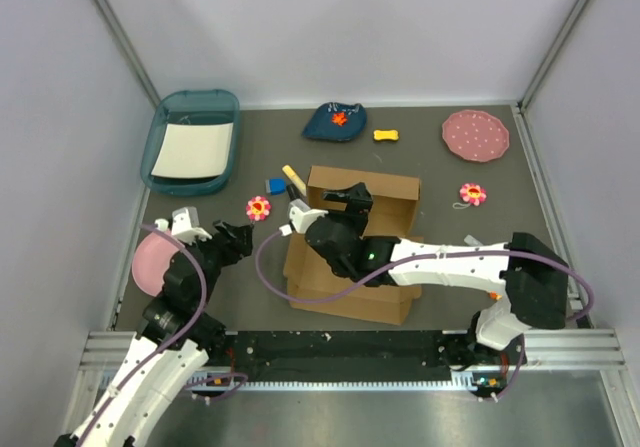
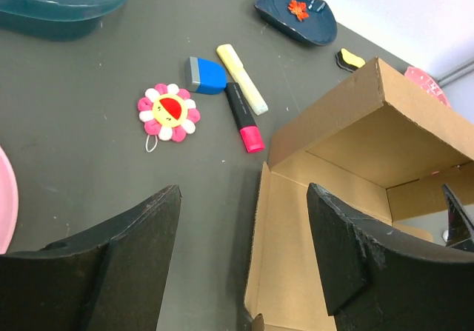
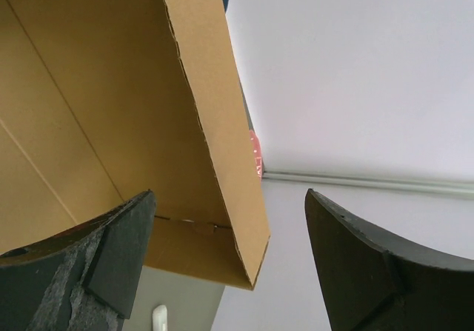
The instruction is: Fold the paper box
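**Two Arms Flank a Half-Raised Cardboard Mailer**

The plain brown corrugated cardboard box (image 1: 390, 189) sits at the middle of the dark grey table (image 1: 420, 152), just ahead of the arm bases. Its far wall stands upright, while the panel nearest the robot lies flat. The right gripper (image 1: 350, 199) reaches across the box from the right and hangs over its far-left corner, fingers spread. In its wrist view the free edge of a cardboard wall runs into the gap between the fingers, and neither finger can be seen touching it. The left gripper (image 1: 243, 235) hovers just beside the box's left edge, spread just as wide and holding nothing. Its wrist view looks straight at a left-hand flap that appears loose and untucked.

A pink-and-yellow flower toy (image 2: 169, 111), a black marker with a pink cap (image 2: 243, 116) and a pale yellow highlighter (image 2: 243, 79) lie on the table to the left of the box, apart from it. A teal plastic tray (image 1: 160, 137) stands in the far-left corner.

The step in hand looks to be raising and locking the side walls, so the fold is well short of finished and nothing is closed over the top. The next move likely calls for the right fingers to pinch or press that wall edge inward. The left arm would need to steady the side flap so that tab meets slot. Springy cardboard may pop back, or the light box may slide.
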Motion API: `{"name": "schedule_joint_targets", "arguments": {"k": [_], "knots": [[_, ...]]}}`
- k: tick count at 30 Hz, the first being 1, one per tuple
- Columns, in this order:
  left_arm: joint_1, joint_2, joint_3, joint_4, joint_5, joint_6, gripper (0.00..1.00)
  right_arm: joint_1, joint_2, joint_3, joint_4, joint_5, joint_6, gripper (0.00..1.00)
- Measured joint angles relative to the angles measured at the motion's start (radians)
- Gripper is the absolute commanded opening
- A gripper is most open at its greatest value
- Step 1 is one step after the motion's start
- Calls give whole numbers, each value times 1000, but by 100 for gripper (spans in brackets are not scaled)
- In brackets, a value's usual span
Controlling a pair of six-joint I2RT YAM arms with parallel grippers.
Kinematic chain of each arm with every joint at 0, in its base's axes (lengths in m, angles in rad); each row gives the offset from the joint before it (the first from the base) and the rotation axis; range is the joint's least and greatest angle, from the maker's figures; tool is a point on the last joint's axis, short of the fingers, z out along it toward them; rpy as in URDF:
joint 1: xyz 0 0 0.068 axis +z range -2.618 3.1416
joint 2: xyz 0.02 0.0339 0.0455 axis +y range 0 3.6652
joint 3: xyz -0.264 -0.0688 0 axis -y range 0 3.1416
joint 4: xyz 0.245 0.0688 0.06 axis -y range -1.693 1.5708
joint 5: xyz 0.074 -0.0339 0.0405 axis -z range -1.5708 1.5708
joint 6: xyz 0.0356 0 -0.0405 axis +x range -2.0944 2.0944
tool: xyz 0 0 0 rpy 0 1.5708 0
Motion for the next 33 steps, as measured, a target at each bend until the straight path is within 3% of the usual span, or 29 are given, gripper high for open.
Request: {"name": "schedule_joint_targets", "arguments": {"k": [10, 17, 25, 29, 33], "knots": [[0, -24, 0, -21, -51, -14, 76, -82, 49, -64, 206, 19, -174, 67], [0, 30, 0, -14, -49, -24, 76, -140, 68, -76, 293, 22, -249, 40], [0, 51, 0, -11, -49, -29, 76, -161, 112, -76, 336, 18, -282, 24], [0, 51, 0, -5, -49, -29, 76, -169, 124, -76, 351, 18, -300, 2], [0, 53, 0, -1, -49, -29, 76, -177, 131, -75, 379, 31, -348, 0]]}}
